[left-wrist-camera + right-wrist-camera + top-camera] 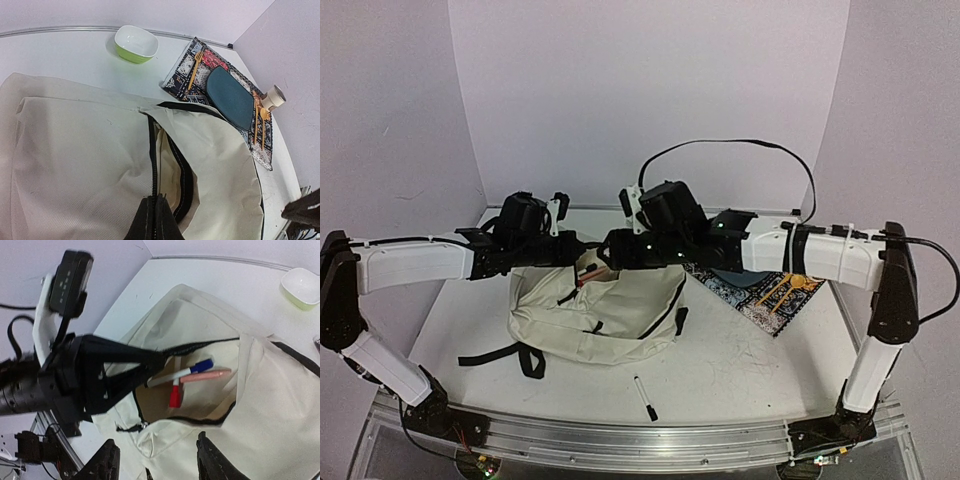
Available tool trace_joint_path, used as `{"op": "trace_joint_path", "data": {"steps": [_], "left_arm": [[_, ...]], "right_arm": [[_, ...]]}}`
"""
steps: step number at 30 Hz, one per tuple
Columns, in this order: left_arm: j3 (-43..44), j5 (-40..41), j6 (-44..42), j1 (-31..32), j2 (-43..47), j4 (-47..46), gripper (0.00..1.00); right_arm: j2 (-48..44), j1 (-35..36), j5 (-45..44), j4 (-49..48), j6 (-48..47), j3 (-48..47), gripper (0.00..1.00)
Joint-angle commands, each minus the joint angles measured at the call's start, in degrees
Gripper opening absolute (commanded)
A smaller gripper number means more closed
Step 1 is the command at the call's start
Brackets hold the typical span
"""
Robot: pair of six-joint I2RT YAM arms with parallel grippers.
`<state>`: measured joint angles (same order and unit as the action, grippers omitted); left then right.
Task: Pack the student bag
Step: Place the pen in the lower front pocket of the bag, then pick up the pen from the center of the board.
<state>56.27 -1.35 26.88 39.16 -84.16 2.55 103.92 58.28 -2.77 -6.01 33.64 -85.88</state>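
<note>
Cream fabric student bag with black straps lies mid-tabletop, its zip edge pinched in the closed left hand, the right hand half-open and empty above; should that pinch slip, the mouth could sag shut over the blue-, red- and pink-capped pens.

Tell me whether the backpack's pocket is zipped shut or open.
Open: the student bag has its zipper gaping, the left gripper pinches the opening's edge, and pens lie visible inside.
</note>
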Motion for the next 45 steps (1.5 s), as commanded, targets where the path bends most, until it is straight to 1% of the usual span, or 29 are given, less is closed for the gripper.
{"op": "trace_joint_path", "data": {"steps": [1,4,8,12,16,19,25,31,38,45], "left_arm": [[2.9,0.8,-1.1,-0.4,0.6,-3.6,0.0],[2.6,0.9,-1.4,-0.5,1.1,-3.5,0.0],[2.5,3.5,-2.0,-0.6,1.3,-3.5,0.0],[2.4,4.3,-1.9,-0.7,1.3,-3.5,0.0],[2.5,3.8,-1.6,-0.7,1.1,-3.8,0.0],[2.4,3.9,-1.5,-0.7,1.1,-3.8,0.0],[1.6,4.9,-1.0,-0.7,1.4,-3.8,0.0],[0.6,5.6,-1.0,-0.7,2.2,-4.1,0.0],[1.0,5.6,-1.3,-0.7,2.0,-4.1,0.0],[1.3,5.3,-1.1,-0.7,1.4,-4.1,0.0]], "right_arm": [[-4.1,3.7,-3.8,13.7,-2.9,3.3,0.54],[-6.3,6.5,-5.5,17.6,-1.9,5.5,0.54],[-8.6,9.3,-6.4,22.0,0.7,8.0,0.54],[-8.6,11.8,-6.6,27.2,2.8,9.2,0.55],[-7.4,13.4,-5.2,30.1,4.5,11.3,0.55],[-5.4,14.5,-4.1,31.8,5.0,11.3,0.55],[0.8,16.7,-3.1,36.8,5.3,7.9,0.55],[6.7,18.3,-0.7,38.1,5.3,5.6,0.54],[11.9,18.4,2.0,38.4,5.1,4.6,0.48],[13.5,18.5,2.3,38.4,5.4,6.1,0.4]]}}
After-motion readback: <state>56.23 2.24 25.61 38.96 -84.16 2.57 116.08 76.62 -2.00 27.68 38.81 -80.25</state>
